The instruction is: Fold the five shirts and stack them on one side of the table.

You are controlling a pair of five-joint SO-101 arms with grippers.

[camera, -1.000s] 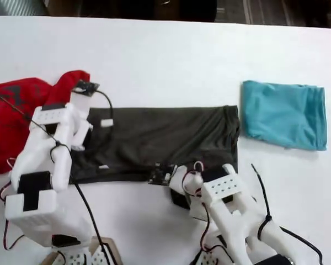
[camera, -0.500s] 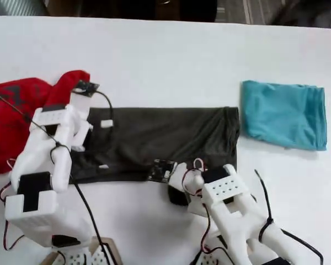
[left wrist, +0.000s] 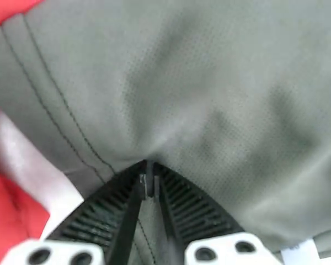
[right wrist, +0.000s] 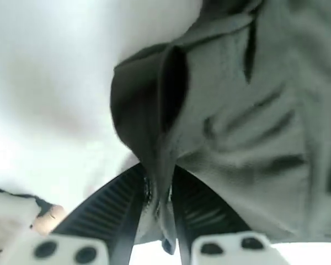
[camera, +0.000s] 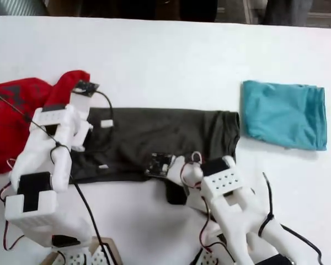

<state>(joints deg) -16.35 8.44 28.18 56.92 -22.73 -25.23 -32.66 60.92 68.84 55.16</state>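
L gripper (left wrist: pixel 147 185) is pinching the dark shirt (camera: pixel 149 135) beside the red shirt (camera: pixel 11 118). R gripper (right wrist: pixel 159 196) is clamping its bunched edge nearest the arms.

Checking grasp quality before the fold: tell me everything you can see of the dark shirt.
The dark shirt is grey-green fine knit with stitched seams. It lies as a long wrinkled band across the middle of the white table. One end meets the red shirt; the other lies close beside the folded teal shirt. The left gripper pinches the cloth near the red end. The right gripper is shut on a bunched fold at the shirt's near edge.
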